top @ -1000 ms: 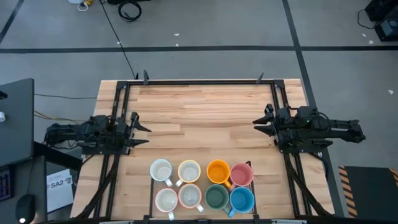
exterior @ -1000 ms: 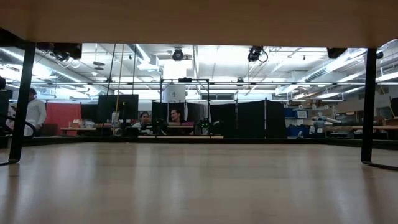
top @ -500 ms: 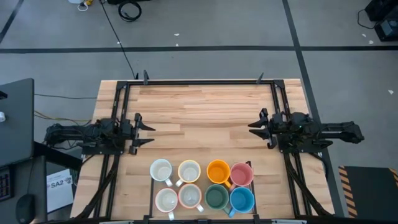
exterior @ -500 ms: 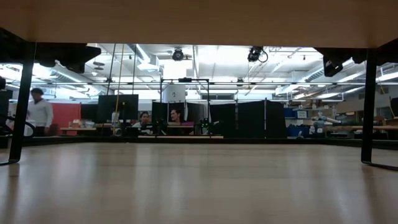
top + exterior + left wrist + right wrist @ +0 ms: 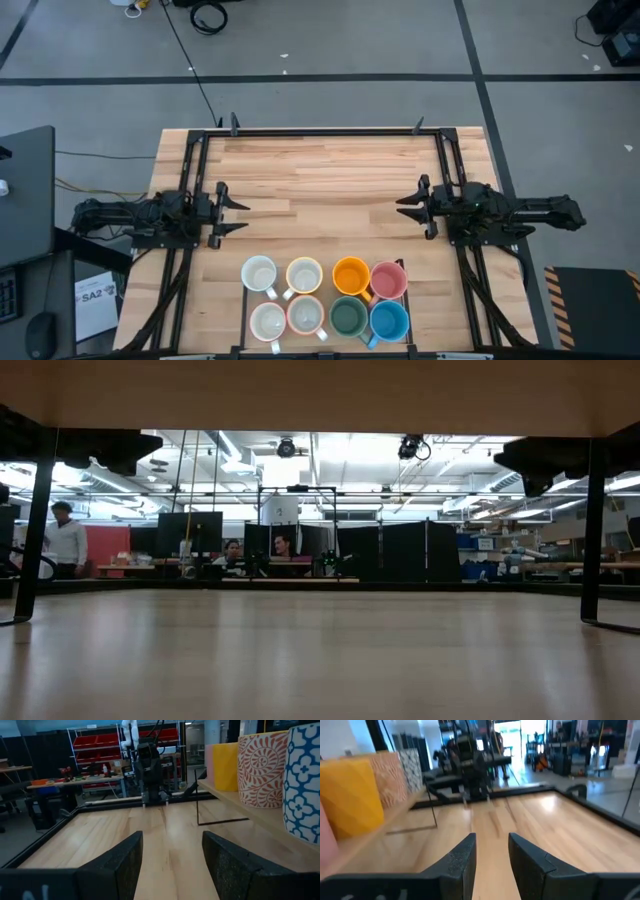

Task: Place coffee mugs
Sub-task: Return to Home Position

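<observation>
Several coffee mugs stand in two rows on a raised wooden shelf [image 5: 404, 300] at the table's near edge. They include white ones [image 5: 260, 274], an orange one [image 5: 351, 275], a pink one [image 5: 388, 280], a dark green one [image 5: 348, 317] and a blue one [image 5: 389, 321]. My left gripper [image 5: 228, 210] is at the table's left side, level, open and holding nothing; its wrist view shows patterned mug walls [image 5: 262, 767] on the shelf. My right gripper [image 5: 408, 207] is at the right side, level and open, facing the left one. The yellow-orange mug wall [image 5: 350, 795] shows beside it.
A black metal frame [image 5: 320, 131] runs along the table's far and side edges. Bare wood [image 5: 320, 190] lies between the two grippers and out to the far edge. The shelf's thin black legs [image 5: 35, 520] stand on the table. People sit and walk in the room beyond.
Both grippers have sunk a little toward the table and now point level. The right one has also reached slightly farther toward the table's middle. The mugs have not moved.
</observation>
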Action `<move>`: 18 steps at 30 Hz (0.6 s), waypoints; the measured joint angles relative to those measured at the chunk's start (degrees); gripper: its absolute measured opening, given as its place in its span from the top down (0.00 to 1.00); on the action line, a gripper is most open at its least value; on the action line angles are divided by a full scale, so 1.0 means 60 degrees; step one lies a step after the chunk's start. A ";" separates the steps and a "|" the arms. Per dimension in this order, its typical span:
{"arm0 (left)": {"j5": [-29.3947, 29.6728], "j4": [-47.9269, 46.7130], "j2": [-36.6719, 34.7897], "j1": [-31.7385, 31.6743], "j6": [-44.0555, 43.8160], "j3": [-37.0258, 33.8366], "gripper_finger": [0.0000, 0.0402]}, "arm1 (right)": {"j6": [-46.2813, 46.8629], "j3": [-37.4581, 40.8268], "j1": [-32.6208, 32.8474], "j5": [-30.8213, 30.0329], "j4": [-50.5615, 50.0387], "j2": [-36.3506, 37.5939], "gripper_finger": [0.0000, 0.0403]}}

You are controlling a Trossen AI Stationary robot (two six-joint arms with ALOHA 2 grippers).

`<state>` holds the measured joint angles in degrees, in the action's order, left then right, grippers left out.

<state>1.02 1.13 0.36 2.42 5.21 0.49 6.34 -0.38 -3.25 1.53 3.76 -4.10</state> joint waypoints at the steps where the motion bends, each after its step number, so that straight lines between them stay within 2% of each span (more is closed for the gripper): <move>1: -0.0003 -0.0003 0.0000 0.0000 0.0000 0.0000 0.47 | 0.0007 0.0000 0.0000 -0.0009 -0.0163 0.0000 0.70; 11: -0.0015 0.0004 0.0000 0.0000 -0.0004 -0.0007 0.47 | -0.0375 0.0000 0.0000 -0.0075 -0.0431 -0.0066 0.70; 18: -0.0078 0.0645 -0.0007 0.0000 -0.0004 -0.0015 0.47 | -0.0165 0.0000 0.0000 -0.0075 -0.0427 -0.0066 0.70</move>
<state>0.55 5.00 0.32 2.42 5.19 0.40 5.34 -0.38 -3.25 1.08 1.19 -4.49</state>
